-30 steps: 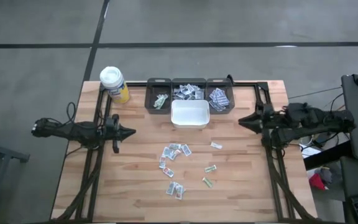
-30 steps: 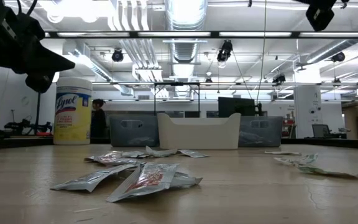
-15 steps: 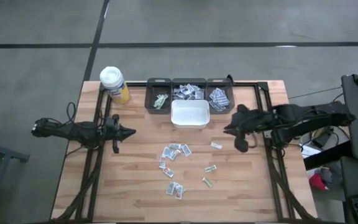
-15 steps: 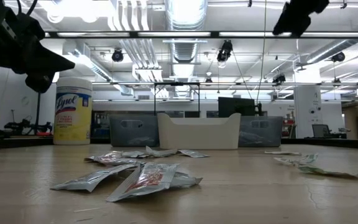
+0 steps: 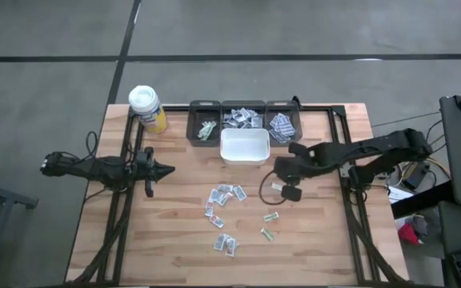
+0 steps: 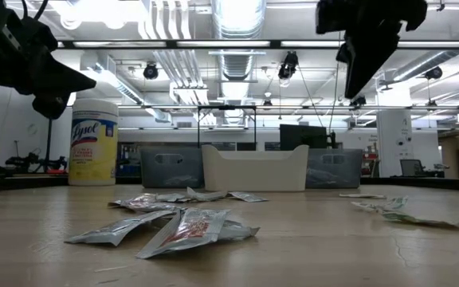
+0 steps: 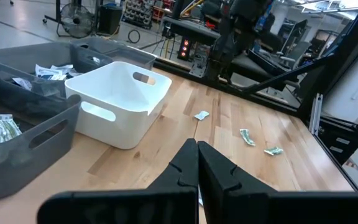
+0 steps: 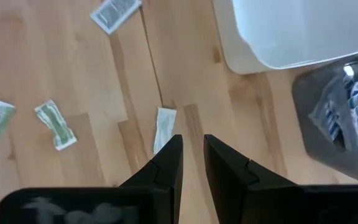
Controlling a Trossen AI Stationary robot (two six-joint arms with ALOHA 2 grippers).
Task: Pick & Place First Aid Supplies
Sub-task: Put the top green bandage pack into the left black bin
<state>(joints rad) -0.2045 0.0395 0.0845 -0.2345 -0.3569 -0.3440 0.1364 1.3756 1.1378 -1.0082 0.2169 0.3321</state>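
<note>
Right gripper [image 5: 281,178] moved inward, now above lone packet [image 8: 164,126].

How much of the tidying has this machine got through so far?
Some packets already lie in the three grey bins; the white tub looks empty. The right tool, slightly open and holding nothing, hangs over a lone packet. The left tool waits shut. About a dozen loose packets remain.
</note>
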